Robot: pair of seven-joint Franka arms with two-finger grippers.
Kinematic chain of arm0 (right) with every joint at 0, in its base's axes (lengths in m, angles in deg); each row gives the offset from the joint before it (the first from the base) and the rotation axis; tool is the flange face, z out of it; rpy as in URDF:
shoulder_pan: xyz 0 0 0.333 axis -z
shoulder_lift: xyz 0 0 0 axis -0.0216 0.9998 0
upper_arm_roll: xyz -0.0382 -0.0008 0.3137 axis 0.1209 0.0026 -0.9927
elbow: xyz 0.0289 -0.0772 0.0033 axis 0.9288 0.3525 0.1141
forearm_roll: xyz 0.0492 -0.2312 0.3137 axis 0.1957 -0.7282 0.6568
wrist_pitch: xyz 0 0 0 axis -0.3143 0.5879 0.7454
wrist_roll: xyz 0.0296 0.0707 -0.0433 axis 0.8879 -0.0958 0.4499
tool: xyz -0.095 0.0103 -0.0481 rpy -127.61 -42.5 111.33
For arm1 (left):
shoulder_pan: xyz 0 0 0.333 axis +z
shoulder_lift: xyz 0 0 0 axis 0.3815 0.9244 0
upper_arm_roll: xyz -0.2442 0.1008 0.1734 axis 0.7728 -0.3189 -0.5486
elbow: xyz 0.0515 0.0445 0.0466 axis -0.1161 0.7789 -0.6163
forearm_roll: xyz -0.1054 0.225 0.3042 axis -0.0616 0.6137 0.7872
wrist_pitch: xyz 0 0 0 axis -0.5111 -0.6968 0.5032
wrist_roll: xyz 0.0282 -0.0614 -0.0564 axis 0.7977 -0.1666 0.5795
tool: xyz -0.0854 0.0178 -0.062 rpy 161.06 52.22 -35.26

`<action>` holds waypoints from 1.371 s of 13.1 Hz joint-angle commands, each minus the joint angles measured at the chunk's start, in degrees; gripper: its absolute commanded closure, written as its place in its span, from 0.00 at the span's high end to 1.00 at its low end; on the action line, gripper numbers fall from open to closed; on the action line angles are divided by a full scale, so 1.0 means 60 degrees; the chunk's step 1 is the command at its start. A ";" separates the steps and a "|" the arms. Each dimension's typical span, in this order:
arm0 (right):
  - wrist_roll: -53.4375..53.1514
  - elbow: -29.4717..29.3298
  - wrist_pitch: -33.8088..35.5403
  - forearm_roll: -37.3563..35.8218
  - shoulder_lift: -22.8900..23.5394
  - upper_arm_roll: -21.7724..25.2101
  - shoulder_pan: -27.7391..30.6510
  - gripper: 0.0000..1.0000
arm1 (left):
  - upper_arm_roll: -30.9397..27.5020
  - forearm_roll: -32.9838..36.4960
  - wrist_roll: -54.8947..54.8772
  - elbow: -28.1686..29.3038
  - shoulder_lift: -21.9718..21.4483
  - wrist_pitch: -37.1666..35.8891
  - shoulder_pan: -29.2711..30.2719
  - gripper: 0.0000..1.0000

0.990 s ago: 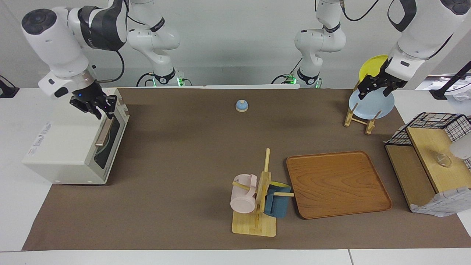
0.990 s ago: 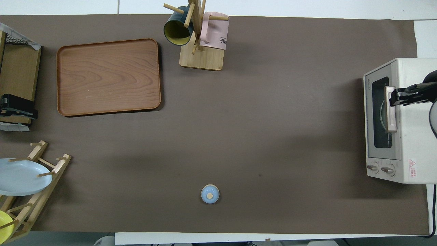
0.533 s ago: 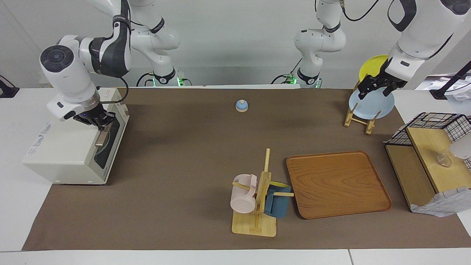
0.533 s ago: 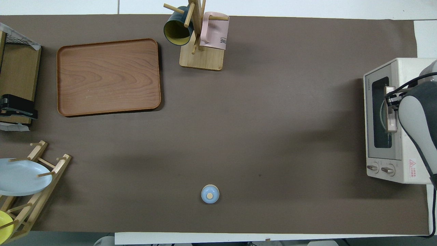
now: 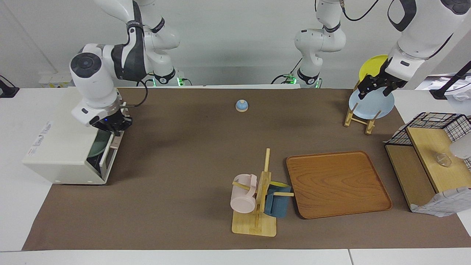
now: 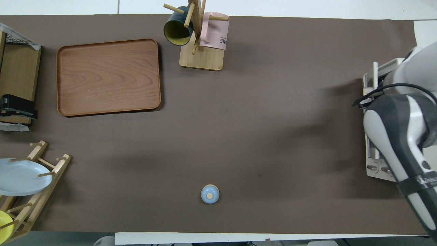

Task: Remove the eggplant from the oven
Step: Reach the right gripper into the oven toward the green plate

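Observation:
The white oven (image 5: 62, 147) stands at the right arm's end of the table. Its door hangs partly open, tilted outward at the top. My right gripper (image 5: 111, 127) is at the top edge of the door, shut and empty. Through the gap a pale green plate (image 5: 98, 142) shows inside. The eggplant is hidden. In the overhead view the right arm covers most of the oven (image 6: 371, 165). My left gripper (image 5: 372, 89) waits open and empty in the air over the plate rack (image 5: 362, 118).
A small blue bell (image 5: 241, 105) sits mid-table near the robots. A mug tree (image 5: 257, 206) with a pink and a blue mug stands beside a wooden tray (image 5: 336, 184). A wooden shelf with a wire basket (image 5: 430, 154) is at the left arm's end.
My right gripper has come down to the door and pulled it outward. The oven door has gone from shut to partly open. The left arm has not moved.

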 commanded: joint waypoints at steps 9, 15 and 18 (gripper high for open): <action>-0.1804 -0.0558 -0.1685 0.2888 0.2016 -0.0128 -0.0671 0.16 | 0.0025 0.0048 -0.0079 -0.0203 0.0066 -0.0205 0.0047 1.00; -0.2483 -0.0650 0.0632 0.0874 0.0684 -0.0026 0.0277 0.69 | 0.0025 0.0048 -0.0064 -0.0188 0.0066 -0.0205 0.0032 1.00; -0.2235 0.0008 0.0268 0.0619 0.0449 -0.0040 0.0848 0.68 | 0.0025 0.0048 -0.0064 -0.0203 0.0066 -0.0205 0.0032 1.00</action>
